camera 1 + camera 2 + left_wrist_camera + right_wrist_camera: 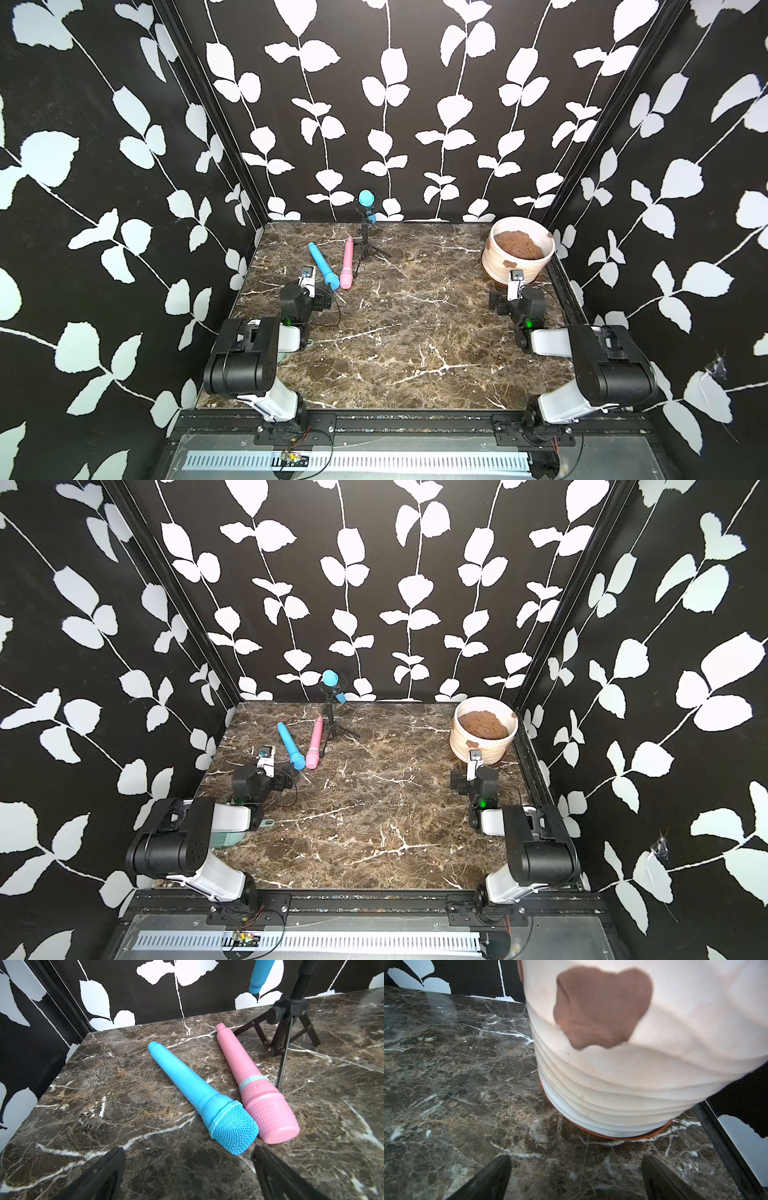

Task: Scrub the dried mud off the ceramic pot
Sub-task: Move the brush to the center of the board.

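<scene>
The ceramic pot point(517, 259) point(484, 742) stands at the back right of the marble table, cream, ribbed, on an orange saucer, with a lumpy brown soil mass point(519, 244) inside. One reddish-brown patch of dried mud point(508, 263) point(600, 1009) sticks to its near wall; a smaller patch point(550, 235) sits on the right rim. My right gripper point(516, 277) point(576, 1159) is open just in front of the pot, low over the table, holding nothing. My left gripper point(308, 276) point(188, 1151) is open and empty at the left, near the heads of two toy microphones.
A blue microphone point(322, 266) point(199, 1095) and a pink one point(347, 264) point(253, 1084) lie side by side at the back left. A small black tripod point(366, 241) holds another blue microphone. A pale green object point(230, 838) lies mostly hidden under my left arm. The right wall stands close to the right of the pot.
</scene>
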Controlling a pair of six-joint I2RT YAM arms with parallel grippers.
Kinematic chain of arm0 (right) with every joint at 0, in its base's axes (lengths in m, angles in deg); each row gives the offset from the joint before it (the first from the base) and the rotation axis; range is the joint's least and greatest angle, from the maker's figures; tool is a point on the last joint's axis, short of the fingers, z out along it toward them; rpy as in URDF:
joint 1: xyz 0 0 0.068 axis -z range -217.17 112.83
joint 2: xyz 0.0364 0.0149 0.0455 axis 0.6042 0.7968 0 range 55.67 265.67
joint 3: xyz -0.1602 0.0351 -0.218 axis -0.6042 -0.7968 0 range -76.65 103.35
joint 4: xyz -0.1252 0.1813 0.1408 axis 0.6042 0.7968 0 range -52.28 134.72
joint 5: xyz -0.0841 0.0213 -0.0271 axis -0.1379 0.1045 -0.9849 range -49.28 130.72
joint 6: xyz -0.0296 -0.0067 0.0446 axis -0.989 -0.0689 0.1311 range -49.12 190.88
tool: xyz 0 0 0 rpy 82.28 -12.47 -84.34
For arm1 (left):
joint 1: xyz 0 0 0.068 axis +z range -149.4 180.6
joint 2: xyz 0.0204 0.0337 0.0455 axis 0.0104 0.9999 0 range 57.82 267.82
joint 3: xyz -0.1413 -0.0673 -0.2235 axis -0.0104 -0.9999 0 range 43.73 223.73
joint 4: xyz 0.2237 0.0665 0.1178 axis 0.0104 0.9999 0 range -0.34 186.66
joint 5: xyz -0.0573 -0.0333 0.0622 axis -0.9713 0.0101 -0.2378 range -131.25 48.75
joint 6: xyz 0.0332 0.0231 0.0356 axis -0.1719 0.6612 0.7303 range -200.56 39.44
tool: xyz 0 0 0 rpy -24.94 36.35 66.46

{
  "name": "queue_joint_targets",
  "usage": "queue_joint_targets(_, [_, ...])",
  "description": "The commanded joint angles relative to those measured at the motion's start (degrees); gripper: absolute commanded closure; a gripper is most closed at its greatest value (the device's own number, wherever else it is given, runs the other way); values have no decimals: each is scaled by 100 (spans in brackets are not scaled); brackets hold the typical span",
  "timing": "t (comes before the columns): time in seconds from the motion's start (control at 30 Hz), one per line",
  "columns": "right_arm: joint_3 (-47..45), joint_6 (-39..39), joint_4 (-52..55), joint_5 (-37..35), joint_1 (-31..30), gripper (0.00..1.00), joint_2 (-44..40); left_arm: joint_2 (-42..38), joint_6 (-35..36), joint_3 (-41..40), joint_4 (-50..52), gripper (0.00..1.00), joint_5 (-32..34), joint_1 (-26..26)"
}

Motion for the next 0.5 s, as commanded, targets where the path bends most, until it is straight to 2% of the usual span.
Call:
queue_joint_targets(0.0, [103,40,-91,-12,-8,0,-38,-73,9,50,42,1,31,-26])
queue_joint_targets(0.37, [115,58,-68,-4,0,0,-27,-73,3,48,45,1,30,-30])
queue_joint_targets(0.47, [149,127,2,-215,1,0,-44,-72,8,57,50,1,28,-24])
